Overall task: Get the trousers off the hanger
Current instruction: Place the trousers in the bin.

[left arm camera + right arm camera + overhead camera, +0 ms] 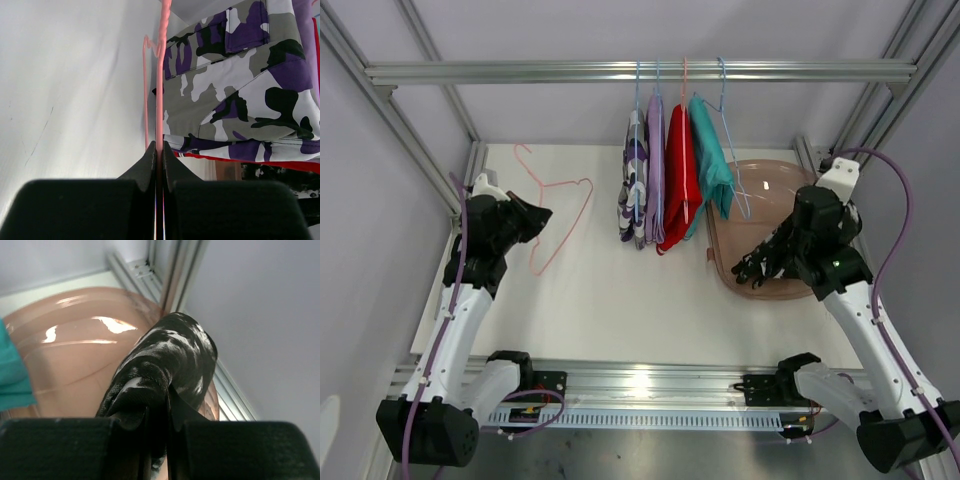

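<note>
Right hand: clamped on black speckled trousers, bunched over the brown tub, right of the overhead frame. Left hand: closed on bare pink hanger. Hanging trousers: upper centre. We judge the cloth soft, light, limp; pinch a thick fold.

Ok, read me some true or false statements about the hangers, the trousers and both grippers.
1. The left gripper is shut on the pink hanger. True.
2. The camo, lilac, red and teal trousers hang from the rail. True.
3. The right gripper is open and empty. False: it is shut on the black trousers.
4. The black trousers are held over the bare table. False: they are above the tub.
5. The red trousers lie in the tub. False: they hang from the rail.
</note>
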